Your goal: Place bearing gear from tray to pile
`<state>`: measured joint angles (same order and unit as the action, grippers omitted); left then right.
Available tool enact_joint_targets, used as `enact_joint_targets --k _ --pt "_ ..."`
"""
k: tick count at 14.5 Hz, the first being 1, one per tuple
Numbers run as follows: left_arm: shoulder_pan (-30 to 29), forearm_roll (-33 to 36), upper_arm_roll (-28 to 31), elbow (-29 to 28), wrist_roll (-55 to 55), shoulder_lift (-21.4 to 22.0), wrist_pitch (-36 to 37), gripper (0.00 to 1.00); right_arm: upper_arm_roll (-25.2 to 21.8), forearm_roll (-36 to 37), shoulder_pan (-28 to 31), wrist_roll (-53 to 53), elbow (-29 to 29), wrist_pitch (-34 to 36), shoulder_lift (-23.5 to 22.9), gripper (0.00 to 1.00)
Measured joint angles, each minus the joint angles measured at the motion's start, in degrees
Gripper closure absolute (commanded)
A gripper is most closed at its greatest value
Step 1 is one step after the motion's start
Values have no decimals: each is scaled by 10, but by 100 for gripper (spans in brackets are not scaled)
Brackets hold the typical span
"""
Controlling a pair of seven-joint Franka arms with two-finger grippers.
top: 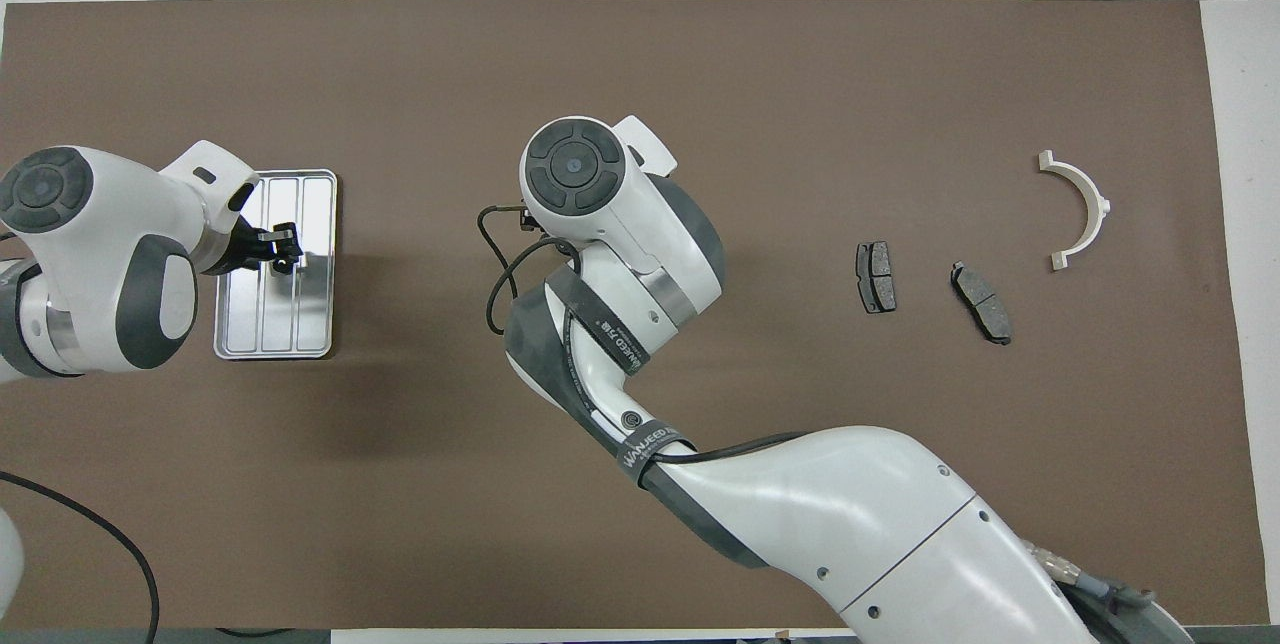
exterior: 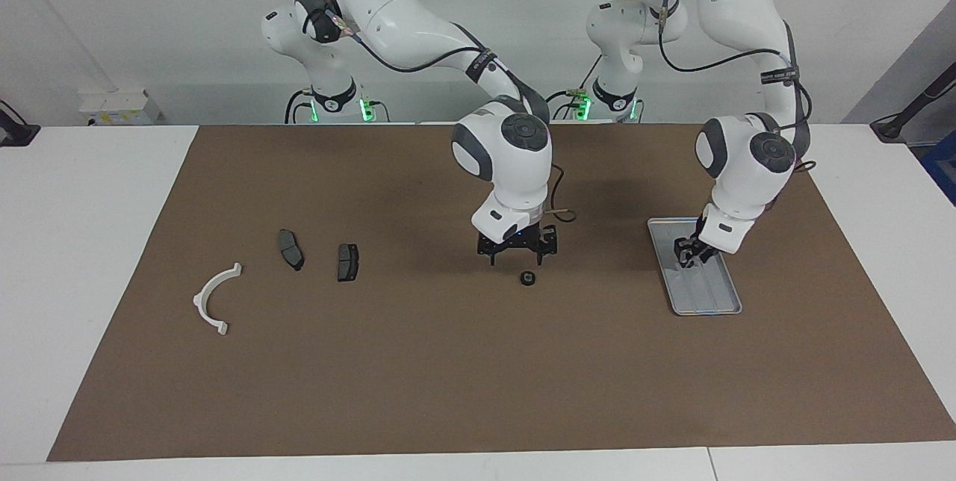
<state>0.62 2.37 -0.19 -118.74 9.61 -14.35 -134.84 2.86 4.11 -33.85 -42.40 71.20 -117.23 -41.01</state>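
The bearing gear (exterior: 528, 278) lies on the brown mat (exterior: 448, 376), between the tray (exterior: 721, 302) and the pile (exterior: 347, 262). The right gripper (exterior: 517, 260) hovers just over it with its 2 fingers spread. The gear is probably light, stiff and smooth, so grip across its outer rim. The left gripper (exterior: 688, 258) is low over the tray; I cannot tell its jaws.

**Non-Task Items on the Work Surface**

A brown mat (exterior: 448, 376) covers most of the white table (exterior: 89, 242), leaving bare white margins at both ends. A white box (exterior: 119, 106) stands at the wall, at the right arm's end. A black cable (top: 90, 544) hangs above the mat corner nearest the left arm's base.
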Motion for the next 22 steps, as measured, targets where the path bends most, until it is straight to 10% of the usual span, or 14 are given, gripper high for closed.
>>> enact_joint_targets --k 10,15,22 --pt "-1 0 -1 -17 9 0 -19 53 6 -13 -1 2 -12 20 -27 0" --pt "-1 -1 -2 -23 11 0 -29 93 6 -13 -17 1 -43 21 -54 0" --pt "-1 -1 -3 -23 12 0 -28 95 6 -14 -20 1 -47 22 -56 1"
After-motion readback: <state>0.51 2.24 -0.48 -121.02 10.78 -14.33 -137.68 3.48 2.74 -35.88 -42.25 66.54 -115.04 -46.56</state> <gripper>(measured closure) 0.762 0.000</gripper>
